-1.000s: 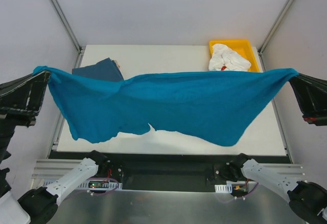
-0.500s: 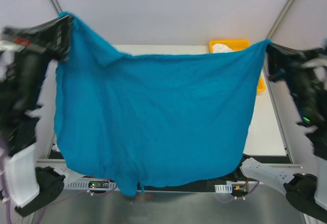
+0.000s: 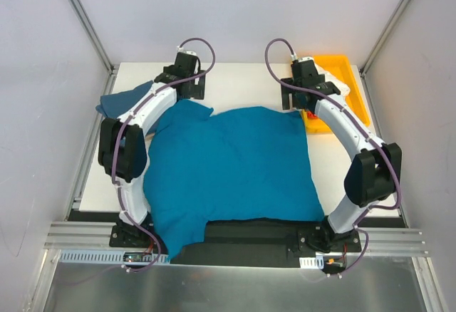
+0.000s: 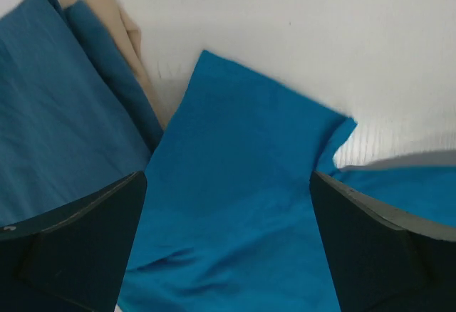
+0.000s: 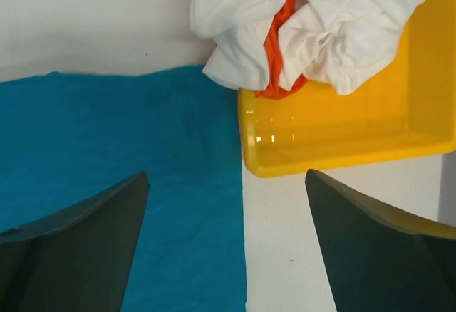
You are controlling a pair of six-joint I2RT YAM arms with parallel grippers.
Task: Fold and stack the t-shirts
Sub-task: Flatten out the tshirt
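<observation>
At frame centre, the bright teal-blue cloth t-shirt [image 3: 228,169] lies flat, just dropped for folding by the left gripper [image 3: 189,90] and right gripper [image 3: 300,101], both wide open and empty.

Counter [image 3: 356,177]: white, and you had cloth and a tray lying on it.
Middle: your teal-blue t-shirt [image 3: 228,169] lay spread flat, with its near edge drooping over the front.
Far left: slate-blue t-shirt [image 3: 125,100], with the beige t-shirt [image 4: 107,13] peeking out beside it.
Far right: yellow tray [image 3: 340,64].
</observation>
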